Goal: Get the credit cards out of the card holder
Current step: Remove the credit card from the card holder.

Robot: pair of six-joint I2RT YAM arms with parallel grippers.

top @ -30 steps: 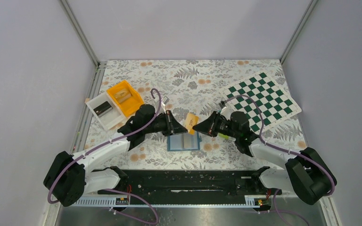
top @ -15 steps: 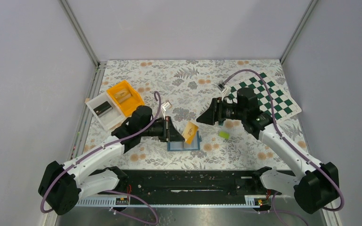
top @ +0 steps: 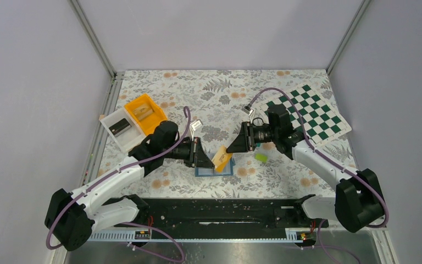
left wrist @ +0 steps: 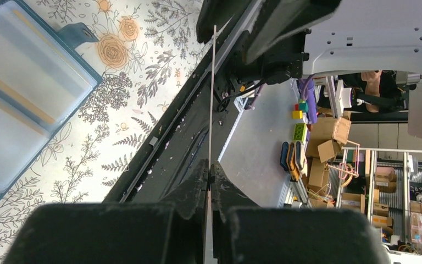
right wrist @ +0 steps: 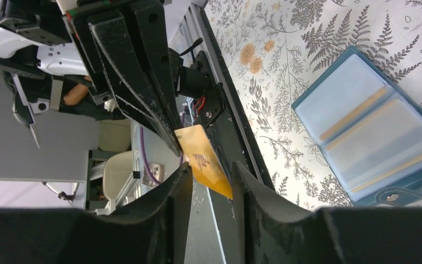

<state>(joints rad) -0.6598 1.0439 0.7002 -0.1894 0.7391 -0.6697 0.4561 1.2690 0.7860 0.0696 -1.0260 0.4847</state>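
An orange-tan credit card (top: 221, 158) is pinched at one end by my shut left gripper (top: 209, 159) and is held well above the card holder (top: 226, 168). In the left wrist view that card (left wrist: 213, 82) shows edge-on as a thin line rising from the left gripper (left wrist: 209, 165). The card holder (left wrist: 22, 93) lies open on the table, blue-teal with clear pockets. My right gripper (top: 232, 148) faces the left one. In the right wrist view the card's (right wrist: 203, 159) free end sits between the open fingers of the right gripper (right wrist: 211, 173). A lime-green credit card (top: 261, 157) lies flat on the table.
An orange bin (top: 145, 114) and a white bin (top: 121, 129) stand at the back left. A green-and-white chessboard mat (top: 307, 113) lies at the back right, behind the right arm. The card holder (right wrist: 373, 132) lies to the right in the right wrist view.
My right gripper opened, lifted back from the orange card, then came down-left to the orange card's free end. My left gripper carried the orange card slightly nearer, over the holder.
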